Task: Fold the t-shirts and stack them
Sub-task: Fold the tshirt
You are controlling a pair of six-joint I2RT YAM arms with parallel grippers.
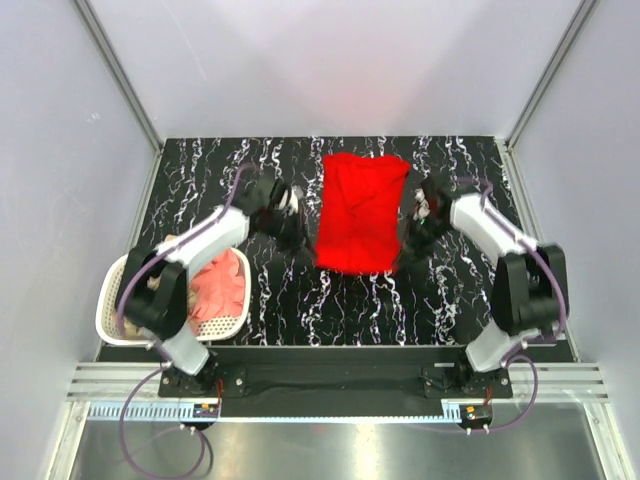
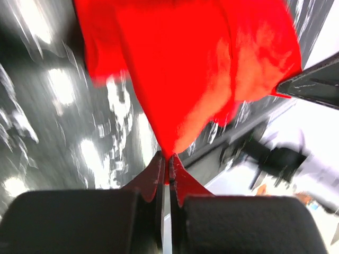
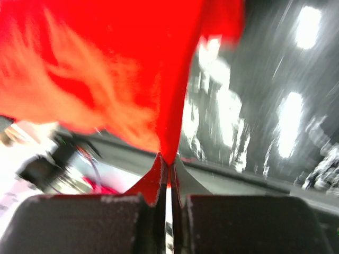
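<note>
One red t-shirt (image 1: 362, 210) lies in the middle of the black, white-veined bench (image 1: 200, 180), its far end flat and its near edge raised off the surface. Two pincers hold that near edge, one at each corner. The left pincer (image 2: 168, 165) is pressed shut on a pinch of red cloth, and the right pincer (image 3: 168, 163) is closed on the other corner in the same way (both wrist views are blurred, but red cloth shows between the tips). One white perforated basket (image 1: 108, 318) stands at the bench's near left corner, partly under the left arm. One salmon-pink t-shirt (image 1: 220, 285) lies crumpled inside it, and a scrap of tan cloth (image 1: 168, 242) shows at its far rim.
</note>
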